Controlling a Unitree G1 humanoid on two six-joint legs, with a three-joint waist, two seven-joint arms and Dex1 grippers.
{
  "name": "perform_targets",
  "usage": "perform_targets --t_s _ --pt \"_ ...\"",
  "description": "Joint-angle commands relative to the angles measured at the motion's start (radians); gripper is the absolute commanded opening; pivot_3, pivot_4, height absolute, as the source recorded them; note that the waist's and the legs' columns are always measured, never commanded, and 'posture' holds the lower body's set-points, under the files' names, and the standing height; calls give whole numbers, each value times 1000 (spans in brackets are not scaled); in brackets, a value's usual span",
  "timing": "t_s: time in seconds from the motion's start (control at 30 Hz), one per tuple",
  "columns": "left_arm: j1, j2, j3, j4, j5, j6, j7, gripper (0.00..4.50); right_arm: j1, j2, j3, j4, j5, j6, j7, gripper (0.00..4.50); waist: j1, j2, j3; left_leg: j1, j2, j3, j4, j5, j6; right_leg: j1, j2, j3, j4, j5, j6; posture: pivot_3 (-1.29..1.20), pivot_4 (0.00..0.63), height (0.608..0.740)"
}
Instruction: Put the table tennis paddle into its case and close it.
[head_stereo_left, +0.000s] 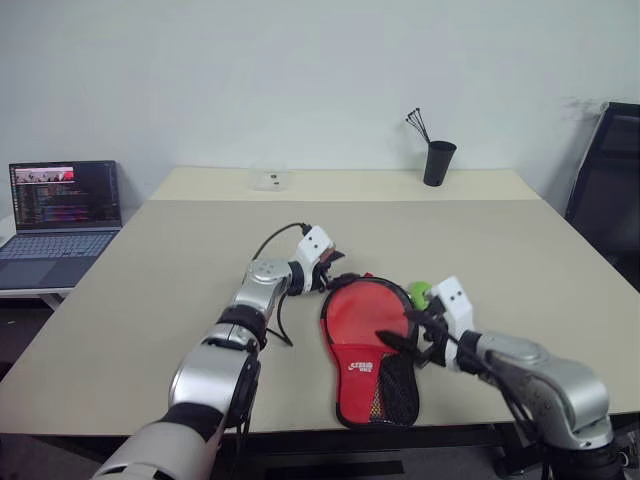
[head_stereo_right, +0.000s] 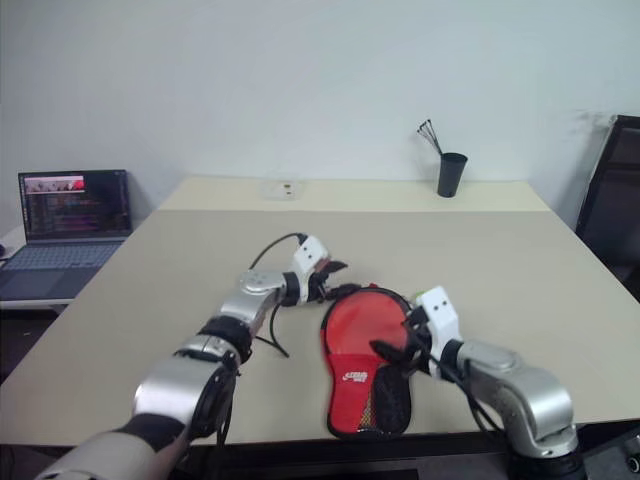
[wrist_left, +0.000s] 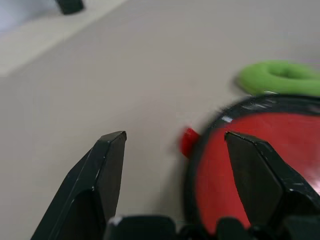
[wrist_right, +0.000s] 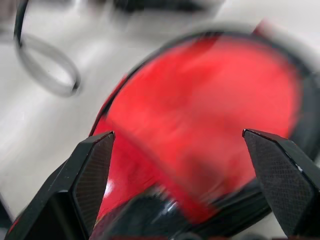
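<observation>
Case (red side up, mesh pocket toward the near edge) lay flat on the beige table, near its front edge. Left gripper hovered just beside the case's far rim, fingers spread and empty. Right gripper hung over the case's right side, fingers wide apart, grasping nothing. A green ring sat just behind the case.

Left end effector agape; right end effector spread wide.

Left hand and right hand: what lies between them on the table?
The red case lies between the left hand and the right hand, both open; a green ring sits at its far edge.
</observation>
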Motion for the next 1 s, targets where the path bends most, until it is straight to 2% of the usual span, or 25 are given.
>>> perform_targets --t_s 0.03,0.17,0.43,0.77,0.87,1.0 --pt "67 -3 -29 -187 -43 92 -76 3396 -68 -33 -47 100 -20 -70 -1 4500 1 0 0 0 0 0 0 0 0 0 0 0 0 0 0 0 150 740" --pt "116 -22 -71 -261 -28 134 -52 3396 -176 -11 -41 333 -113 -213 -71 4500 1 0 0 -3 -1 1 0 0 0 -3 0 1 1 0 0 0 150 740" --pt "119 -45 -129 -277 -17 141 -20 3396 -254 6 7 694 -250 -460 -82 4500 0 1 0 -5 -1 0 0 0 0 -5 1 2 1 3 -5 0 150 740" --pt "114 -37 -149 -268 -18 132 -19 3396 -183 7 29 686 -247 -409 -36 4500 0 2 1 -5 -1 0 0 0 0 -6 1 2 2 3 -4 0 150 740" --pt "104 -42 -159 -248 -9 118 -17 3419 -179 15 31 676 -243 -395 -37 3929 0 2 1 -5 -1 0 0 0 0 -5 1 2 2 2 -4 0 150 740" --pt "82 -52 -192 -196 21 82 -20 3419 -180 25 35 670 -246 -388 -41 2592 0 2 1 -5 -1 0 0 0 0 -5 1 2 2 2 -4 0 150 740"
